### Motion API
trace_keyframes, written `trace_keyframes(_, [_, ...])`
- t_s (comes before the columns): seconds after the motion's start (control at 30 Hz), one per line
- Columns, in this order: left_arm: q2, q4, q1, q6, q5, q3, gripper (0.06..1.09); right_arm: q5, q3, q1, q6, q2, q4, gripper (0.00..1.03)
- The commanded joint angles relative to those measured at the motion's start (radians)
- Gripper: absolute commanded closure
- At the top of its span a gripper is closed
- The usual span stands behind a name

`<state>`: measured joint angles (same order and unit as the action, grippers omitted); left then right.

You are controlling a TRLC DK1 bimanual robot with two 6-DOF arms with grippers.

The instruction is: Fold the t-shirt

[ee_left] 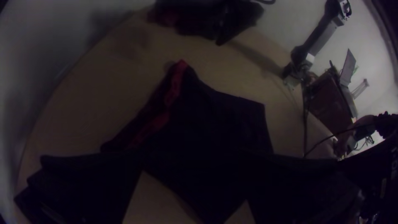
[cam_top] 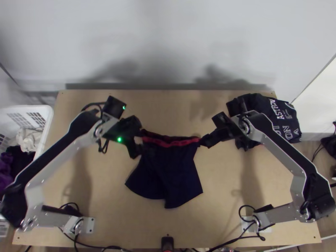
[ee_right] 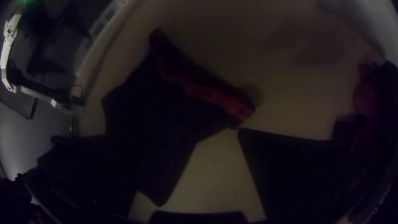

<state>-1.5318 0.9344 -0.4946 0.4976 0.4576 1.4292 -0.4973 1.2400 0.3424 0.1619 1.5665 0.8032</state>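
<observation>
While both arms reach in over the light wooden worktop (cam_top: pixel 222 218), we see dark shorts (cam_top: pixel 172 176) lying spread near its middle, the red waistband (cam_top: pixel 170 143) toward the far side and the leg openings toward the near edge. We have the left pincer (cam_top: pixel 137 143) at the waistband's left end, spread wide; the right pincer (cam_top: pixel 222 143) is by the other end, also spread. We cannot tell whether either touches the fabric. To the right we see a heap of dark cloth (cam_top: pixel 286 117) with white lettering; to the left, a white basket (cam_top: pixel 45 112) holding more clothes.
</observation>
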Motion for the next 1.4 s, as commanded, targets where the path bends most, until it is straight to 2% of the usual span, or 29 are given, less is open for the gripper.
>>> trace_keyframes(0.0, [0.124, -0.008, -0.168, -0.01, -0.126, -0.098, 0.1, -0.001, -0.025, 0.003, -0.007, -0.029, 0.025, 0.14])
trace_keyframes(0.23, [0.211, 0.003, -0.114, 0.012, -0.152, -0.22, 0.1, -0.001, -0.086, 0.104, -0.004, -0.168, 0.136, 0.14])
trace_keyframes(0.47, [0.329, 0.003, -0.033, 0.081, -0.235, -0.363, 0.1, 0.002, -0.234, 0.245, -0.004, -0.321, 0.229, 0.14])
trace_keyframes(0.77, [0.383, 0.024, -0.033, 0.085, -0.234, -0.414, 0.1, 0.0, -0.32, 0.299, -0.015, -0.333, 0.271, 0.15])
trace_keyframes(0.87, [0.381, 0.021, -0.016, 0.082, -0.234, -0.415, 0.1, 0.0, -0.343, 0.296, -0.01, -0.307, 0.266, 0.27])
trace_keyframes(0.97, [0.381, 0.02, -0.005, 0.084, -0.234, -0.432, 0.1, 0.0, -0.359, 0.294, 0.005, -0.266, 0.264, 0.31])
trace_keyframes(1.03, [0.386, 0.018, -0.007, 0.084, -0.234, -0.446, 0.1, 0.0, -0.359, 0.296, 0.028, -0.238, 0.264, 0.39])
trace_keyframes(1.17, [0.404, 0.018, -0.005, 0.076, -0.234, -0.452, 0.1, -0.009, -0.34, 0.296, 0.033, -0.191, 0.231, 0.4])
trace_keyframes(1.3, [0.426, 0.023, 0.024, 0.07, -0.234, -0.452, 0.1, -0.098, -0.34, 0.303, 0.03, -0.131, 0.215, 0.4])
trace_keyframes(1.37, [0.441, 0.027, 0.028, 0.07, -0.234, -0.461, 0.1, -0.101, -0.343, 0.314, 0.033, -0.115, 0.2, 0.4])
